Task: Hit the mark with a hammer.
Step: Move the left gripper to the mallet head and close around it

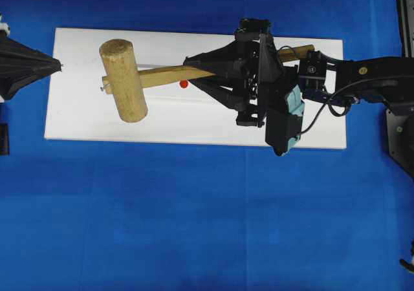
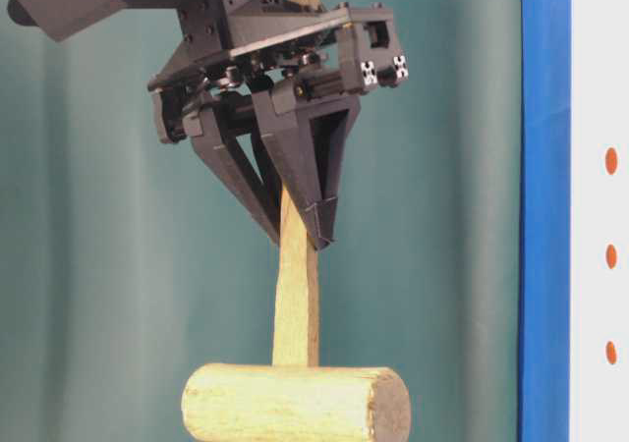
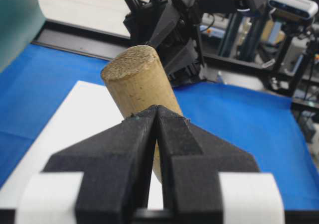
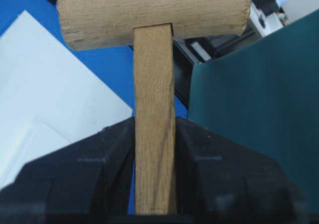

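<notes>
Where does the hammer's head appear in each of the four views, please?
Overhead: hammer's head, left of centre on the white board.
Table-level: bottom centre, below the right end effector.
Left wrist: centre, behind the shut left end effector.
Right wrist: across the top.
Shared landmark: the wooden handle.

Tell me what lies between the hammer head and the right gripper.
Overhead, only the hammer's own handle spans from the head to the right gripper; the red mark sits just beside it on the white board.
</notes>
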You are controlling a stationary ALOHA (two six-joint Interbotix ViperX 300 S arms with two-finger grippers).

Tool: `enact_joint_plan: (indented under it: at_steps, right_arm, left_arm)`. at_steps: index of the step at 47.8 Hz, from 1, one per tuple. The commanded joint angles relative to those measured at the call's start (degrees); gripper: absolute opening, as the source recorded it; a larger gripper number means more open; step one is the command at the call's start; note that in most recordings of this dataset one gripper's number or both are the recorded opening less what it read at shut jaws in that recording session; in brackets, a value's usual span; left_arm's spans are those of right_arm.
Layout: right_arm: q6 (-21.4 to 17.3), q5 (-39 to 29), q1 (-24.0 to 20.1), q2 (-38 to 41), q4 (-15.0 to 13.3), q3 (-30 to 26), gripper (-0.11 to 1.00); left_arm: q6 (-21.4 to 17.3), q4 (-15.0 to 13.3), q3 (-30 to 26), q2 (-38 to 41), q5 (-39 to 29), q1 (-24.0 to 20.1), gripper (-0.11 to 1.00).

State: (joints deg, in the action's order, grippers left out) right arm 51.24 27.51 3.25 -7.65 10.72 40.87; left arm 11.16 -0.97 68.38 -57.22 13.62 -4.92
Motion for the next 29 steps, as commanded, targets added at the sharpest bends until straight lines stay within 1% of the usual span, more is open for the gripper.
enact_joint_plan:
  at_steps: [1, 9, 11, 12, 16, 19, 21, 25, 27, 29]
  right_arm:
    - [0.0, 1.2, -0.1, -2.1, 0.1, -1.5, 0.1]
    - [0.6, 1.2, -0.1, -2.1, 0.0, -1.5, 0.1]
    - [0.7, 1.2, -0.1, -2.1, 0.1, -1.5, 0.1]
    - [0.8, 1.2, -0.1, -2.1, 0.0, -1.5, 0.1]
    - [0.9, 1.2, -0.1, -2.1, 0.0, -1.6, 0.1]
    - [0.9, 1.2, -0.1, -2.1, 0.1, -1.7, 0.1]
    - [0.9, 1.3, -0.1, -2.0, 0.1, -1.6, 0.1]
    - [0.9, 1.5, -0.1, -2.1, 0.1, -1.5, 0.1]
    - [0.9, 1.6, -0.1, -2.1, 0.0, -1.5, 0.1]
    - [0.9, 1.5, -0.1, -2.1, 0.0, -1.6, 0.1]
  left_arm:
    - [1.8, -0.2, -0.6, 0.5, 0.3, -0.4, 0.0]
    - [6.2, -0.2, -0.5, 1.3, -0.5, -0.5, 0.01]
    - [6.9, -0.2, -0.4, 1.5, -0.6, -0.5, 0.03]
    - [7.1, -0.2, -0.4, 1.6, -0.6, -0.5, 0.06]
    - [7.9, -0.2, -0.4, 1.8, -0.4, -0.5, 0.25]
    - [9.1, -0.2, -0.4, 1.9, 0.2, -0.5, 0.43]
    - [9.8, -0.2, -0.4, 1.9, 0.5, -0.5, 0.58]
    - [10.5, -0.2, -0.4, 2.0, 1.0, -0.6, 0.8]
    - [10.6, -0.2, -0.4, 2.2, 1.3, -0.7, 0.88]
    - [10.7, -0.2, -0.4, 2.3, 1.6, -1.0, 0.92]
